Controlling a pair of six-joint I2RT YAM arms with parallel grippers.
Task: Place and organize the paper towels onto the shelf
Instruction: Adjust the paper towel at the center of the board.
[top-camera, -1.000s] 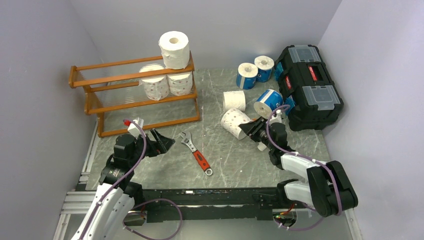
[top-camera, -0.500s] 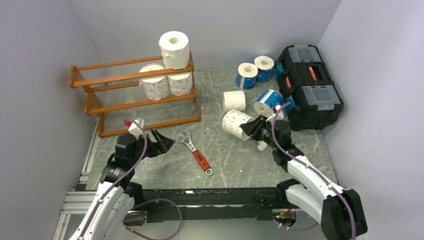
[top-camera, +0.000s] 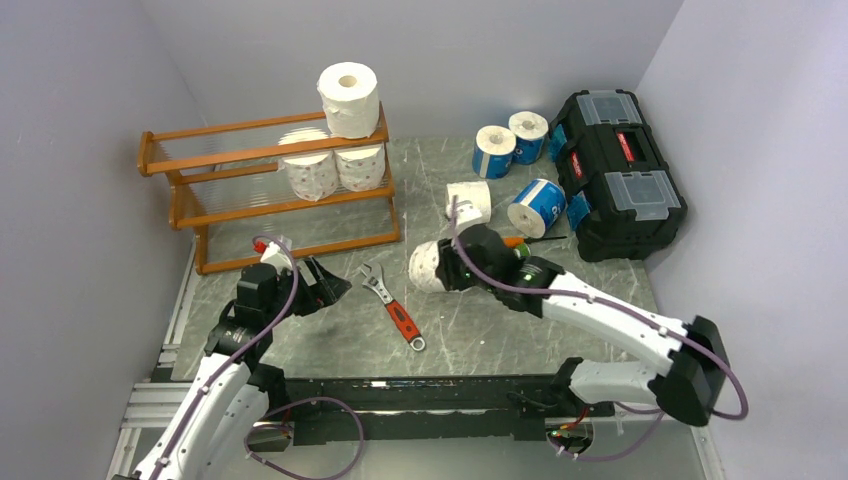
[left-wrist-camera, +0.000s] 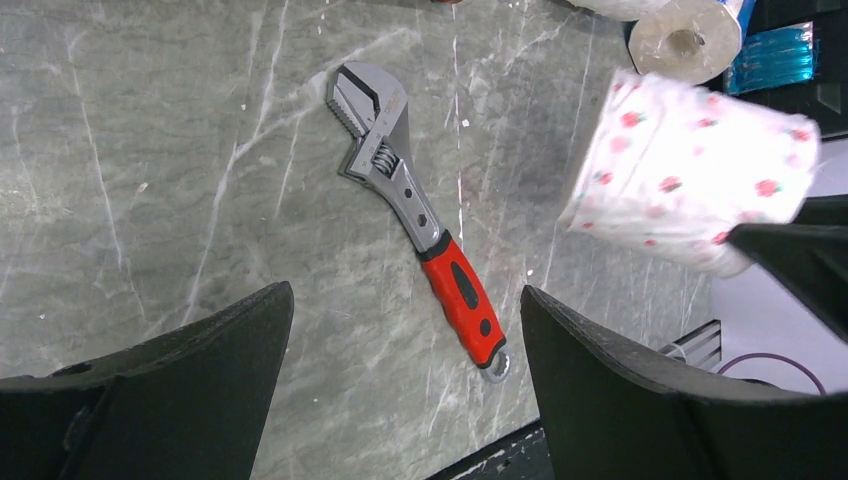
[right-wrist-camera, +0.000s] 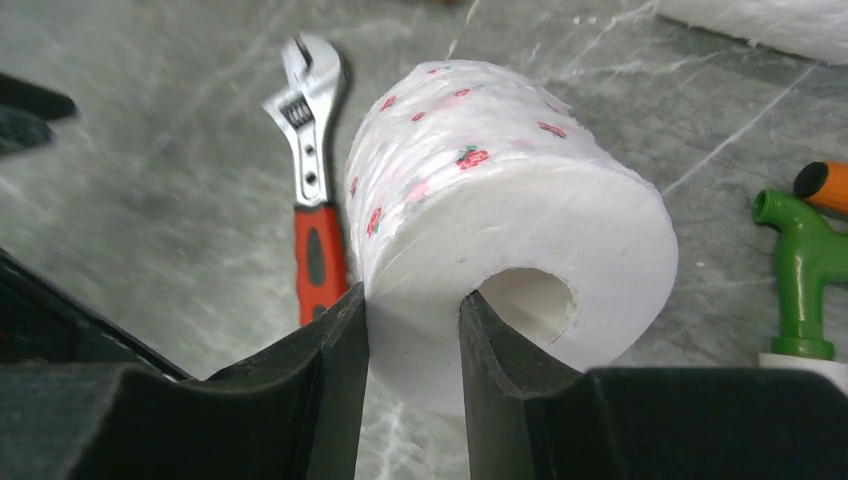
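My right gripper (top-camera: 452, 272) is shut on a red-printed paper towel roll (right-wrist-camera: 500, 190), with one finger inside its hollow core and the other against the outer wall. The roll hangs tilted over the table's middle (top-camera: 428, 266). The wooden shelf (top-camera: 270, 150) stands at the back left, bearing a plain white roll (top-camera: 349, 98) on top and two printed rolls (top-camera: 311, 175) on the middle tier. A white roll (top-camera: 468, 200) and three blue-wrapped rolls (top-camera: 494, 150) lie at the back right. My left gripper (top-camera: 325, 285) is open near the shelf's front, holding nothing.
A red-handled adjustable wrench (top-camera: 392, 306) lies on the table between the arms, just left of the held roll. The black toolbox (top-camera: 615, 170) sits at the right edge. A green and orange tool (right-wrist-camera: 800, 270) lies right of the held roll.
My right arm has carried the printed roll leftward, off the table and toward the wrench. The left arm has not moved.
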